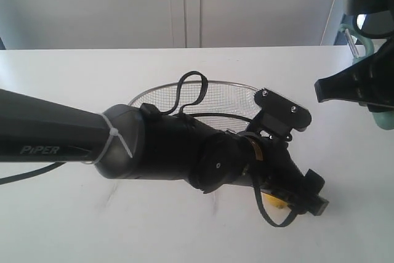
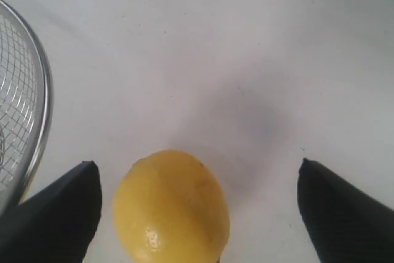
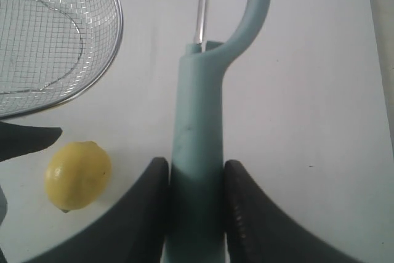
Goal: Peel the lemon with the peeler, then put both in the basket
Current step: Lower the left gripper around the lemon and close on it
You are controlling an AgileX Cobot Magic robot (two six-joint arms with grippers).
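Note:
The yellow lemon (image 2: 171, 207) lies on the white table between the wide-apart fingers of my left gripper (image 2: 197, 162), which is open. It sits close to one finger (image 2: 61, 214) without touching it. From outside, only a sliver of the lemon (image 1: 274, 200) shows under the left gripper (image 1: 295, 196). My right gripper (image 3: 197, 164) is shut on the pale teal handle of the peeler (image 3: 197, 127), whose curved head and blade point away. It hangs at the far right (image 1: 354, 90) above the table. The wire mesh basket (image 3: 117, 23) stands next to the lemon (image 3: 77, 175).
The left arm's black body (image 1: 92, 137) crosses the front of the exterior view and hides much of the basket (image 1: 161, 93). A black cable (image 1: 191, 90) loops over the basket. A white wall stands behind the table's far edge.

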